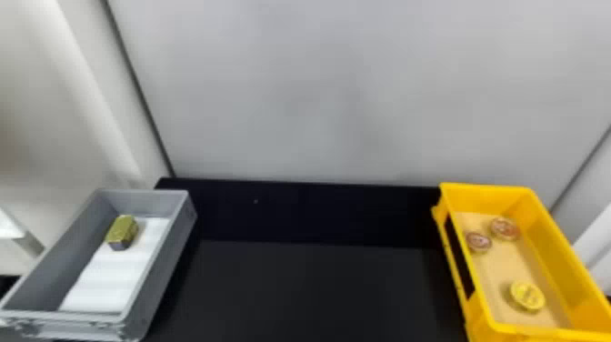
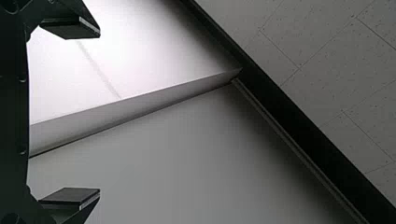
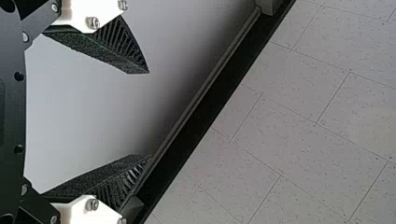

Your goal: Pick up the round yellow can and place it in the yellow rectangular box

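In the head view a round yellow can [image 1: 527, 296] lies in the near part of the yellow rectangular box [image 1: 487, 325], on the box's tan floor. The box stands at the right end of the black table. My left gripper [image 2: 70, 114] is open in the left wrist view, nothing between its fingers, facing pale wall panels. In the right wrist view my right gripper [image 3: 140, 114] is likewise open and holds nothing, with wall and ceiling beyond it.
Two reddish round cans [image 1: 504, 228] lie farther back in the yellow box. At the left a grey box [image 1: 166, 254] holds a gold-green block [image 1: 122, 232] on a white sheet [image 1: 107, 282]. The black table [image 1: 309, 286] spans between the boxes, a grey wall behind.
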`<state>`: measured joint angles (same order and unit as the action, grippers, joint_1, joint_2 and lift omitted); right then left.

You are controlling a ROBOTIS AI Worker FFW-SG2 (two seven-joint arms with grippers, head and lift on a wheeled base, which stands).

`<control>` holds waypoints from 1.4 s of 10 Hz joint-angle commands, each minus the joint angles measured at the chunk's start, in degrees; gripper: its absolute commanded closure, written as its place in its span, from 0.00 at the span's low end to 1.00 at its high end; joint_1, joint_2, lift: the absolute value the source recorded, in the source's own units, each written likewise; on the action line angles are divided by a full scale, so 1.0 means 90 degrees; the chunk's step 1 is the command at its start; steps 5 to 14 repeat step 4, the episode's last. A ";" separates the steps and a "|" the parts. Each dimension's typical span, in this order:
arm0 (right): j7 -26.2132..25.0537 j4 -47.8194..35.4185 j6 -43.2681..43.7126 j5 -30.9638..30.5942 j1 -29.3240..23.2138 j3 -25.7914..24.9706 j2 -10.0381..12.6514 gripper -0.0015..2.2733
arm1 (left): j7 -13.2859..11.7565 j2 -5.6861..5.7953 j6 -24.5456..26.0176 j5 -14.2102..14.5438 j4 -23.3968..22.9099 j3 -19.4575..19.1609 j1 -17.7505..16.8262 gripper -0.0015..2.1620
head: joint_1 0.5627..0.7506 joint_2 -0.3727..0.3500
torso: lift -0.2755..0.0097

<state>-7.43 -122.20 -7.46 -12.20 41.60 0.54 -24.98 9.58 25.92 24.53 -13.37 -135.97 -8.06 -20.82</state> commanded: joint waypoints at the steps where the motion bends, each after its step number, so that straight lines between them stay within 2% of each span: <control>1: -0.0004 -0.0006 -0.0011 0.0017 -0.0022 -0.0011 0.0002 0.08 | 0.0000 0.0002 0.0020 0.0011 0.0000 0.0016 -0.0001 0.04 | 0.53 0.59 | 0.93; 14: -0.0004 -0.0006 -0.0011 0.0057 -0.0022 -0.0011 0.0002 0.08 | 0.0000 0.0021 0.0020 0.0021 0.0000 0.0045 -0.0020 0.04 | 0.53 0.59 | 0.93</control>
